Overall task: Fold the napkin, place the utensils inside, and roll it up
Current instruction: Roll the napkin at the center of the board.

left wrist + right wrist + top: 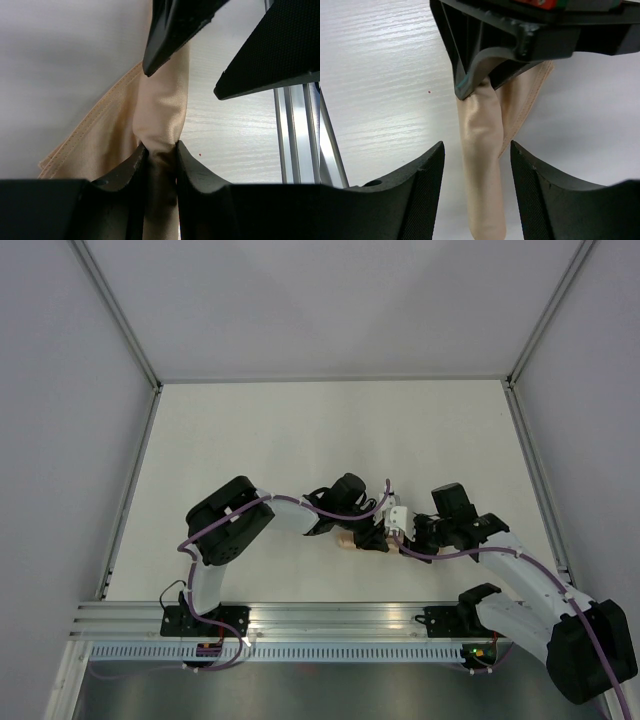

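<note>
Your left arm (230, 525) bends out from its base and reaches in towards the middle of the desk (330, 430), and your right arm (520, 570) folds back from the far side to meet it. The two wrists sit almost nose to nose, not far from the aluminium rail (330, 618) at the near edge. From above you see only a sliver of the napkin (347, 539), a tan strip showing under and between the two wrists. Your left jaws are pinched narrow on it: in the left wrist view the cloth (162, 110) is gathered into a slim tube that runs straight into the closed gap, with a flat, stitched hem spreading onto the desk to one side. Your right jaws stand wide. In the right wrist view the tube (480, 150) passes down the middle between them with bare desk showing on either side, so neither pad presses it there. The tube's rounded end lies well past the tips of the right jaws. Whether the tube rests on the desk or hangs slightly above it, you cannot tell.
</note>
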